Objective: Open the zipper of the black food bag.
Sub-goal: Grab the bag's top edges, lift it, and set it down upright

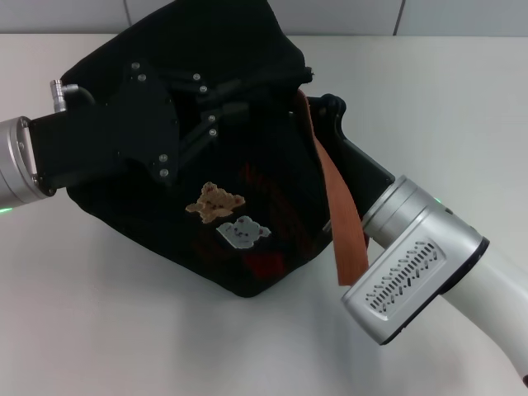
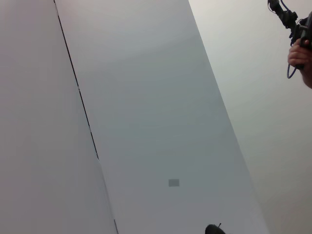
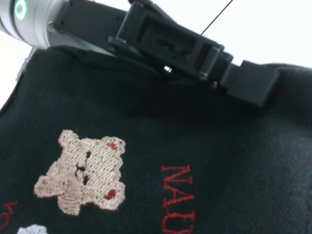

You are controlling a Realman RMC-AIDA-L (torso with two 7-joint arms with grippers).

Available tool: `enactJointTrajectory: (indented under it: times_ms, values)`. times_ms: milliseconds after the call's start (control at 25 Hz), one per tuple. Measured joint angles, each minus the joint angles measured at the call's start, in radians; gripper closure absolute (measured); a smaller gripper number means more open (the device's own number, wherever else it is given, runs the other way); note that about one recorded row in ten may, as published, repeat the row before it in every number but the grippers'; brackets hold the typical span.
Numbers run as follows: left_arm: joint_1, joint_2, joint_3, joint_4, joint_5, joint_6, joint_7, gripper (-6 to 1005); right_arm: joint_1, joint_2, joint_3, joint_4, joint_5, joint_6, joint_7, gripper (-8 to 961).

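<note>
The boxy black fabric food bag (image 1: pixel 247 206) is lying tipped on the white bench (image 1: pixel 107 330), near its centre, with its tan and white bear patches (image 1: pixel 227 214) facing up toward me. An orange-brown strap handle (image 1: pixel 338 214) is draping down the bag's right side. My left gripper (image 1: pixel 219 103) is reaching in from the left and pressing against the bag's far upper fabric; I cannot tell whether its jaws are spread or pinching anything. My right gripper (image 1: pixel 330 111) is reaching in from the near right, beside the strap at the bag's far right edge; its jaws are hidden behind the bag and strap. I cannot make out the zipper against the black fabric.
</note>
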Motion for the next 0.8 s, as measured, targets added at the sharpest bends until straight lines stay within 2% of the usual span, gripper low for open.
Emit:
enactJointTrajectory:
  times_ms: [520, 800]
  values:
    - [0.017, 0.0, -0.003, 0.0, -0.021, 0.0, 0.002, 906, -0.03, 0.0, 0.0, -0.018, 0.0, -0.026, 0.023, 939]
    - [0.029, 0.002, -0.044, -0.023, -0.025, 0.014, 0.026, 906, -0.059, 0.0, 0.0, -0.033, 0.0, -0.034, 0.025, 935]
